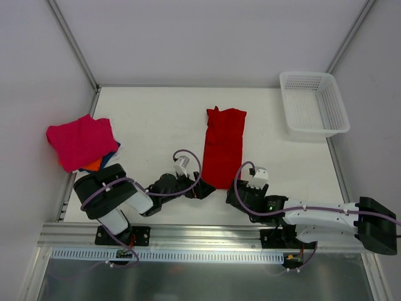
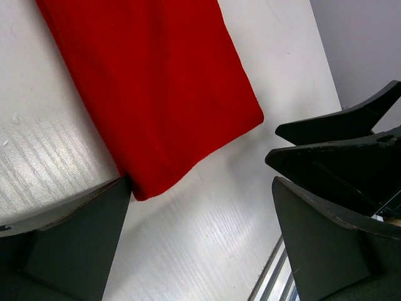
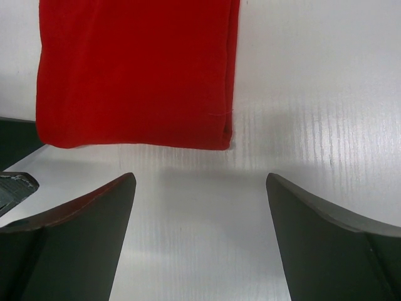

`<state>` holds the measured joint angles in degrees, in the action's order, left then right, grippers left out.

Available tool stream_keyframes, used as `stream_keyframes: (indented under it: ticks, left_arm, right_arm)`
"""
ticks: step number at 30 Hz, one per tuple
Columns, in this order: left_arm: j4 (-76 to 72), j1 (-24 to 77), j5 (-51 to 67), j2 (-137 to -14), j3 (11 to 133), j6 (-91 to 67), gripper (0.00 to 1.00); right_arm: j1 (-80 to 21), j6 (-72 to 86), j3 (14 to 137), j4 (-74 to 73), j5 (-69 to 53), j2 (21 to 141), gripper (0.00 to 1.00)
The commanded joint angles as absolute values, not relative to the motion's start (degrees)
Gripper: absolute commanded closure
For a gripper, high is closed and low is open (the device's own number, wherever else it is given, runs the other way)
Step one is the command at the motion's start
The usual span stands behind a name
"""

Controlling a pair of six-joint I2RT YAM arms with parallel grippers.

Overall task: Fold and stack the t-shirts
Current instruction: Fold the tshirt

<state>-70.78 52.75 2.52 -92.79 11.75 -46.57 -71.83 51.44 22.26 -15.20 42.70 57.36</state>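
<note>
You had the red t-shirt lying mid-bench as a long narrow strip, already folded lengthwise, with its short near edge facing the arms. The left gripper sat low at the near left corner of that edge, jaws wide and holding nothing. The right gripper was equally wide and empty, just short of the near right corner.

The step in hand looked like the crosswise fold. To do it well, you needed each gripper to pinch every layer at its own corner, since the right wrist view showed the layers stacked at the strip's right edge. Both corners then had to rise together and travel straight toward the far end, level with each other, so the strip halved squarely and did not skew.

The magenta t-shirt topped the stack at the bench's far left, with orange and dark blue edges showing beneath it. That was probably where the folded shirt belonged.
</note>
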Motion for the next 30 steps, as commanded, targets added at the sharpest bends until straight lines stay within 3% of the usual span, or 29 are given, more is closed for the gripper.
stream_keyframes:
  ticks: [1, 13, 30]
  left_arm:
    - [-63.0, 52.0, 2.9, -91.9, 12.0, -45.7, 0.01]
    - [-57.5, 52.0, 2.1, -91.1, 13.9, -44.2, 0.01]
    - [-57.8, 52.0, 3.5, -96.2, 15.7, -44.4, 0.04]
  right_arm:
    - [-71.3, 52.4, 21.7, -12.2, 44.1, 58.3, 0.11]
    - [-69.1, 49.1, 22.8, -3.4, 39.9, 68.8, 0.1]
    - [-65.0, 47.6, 21.8, -3.3, 42.1, 68.6, 0.11]
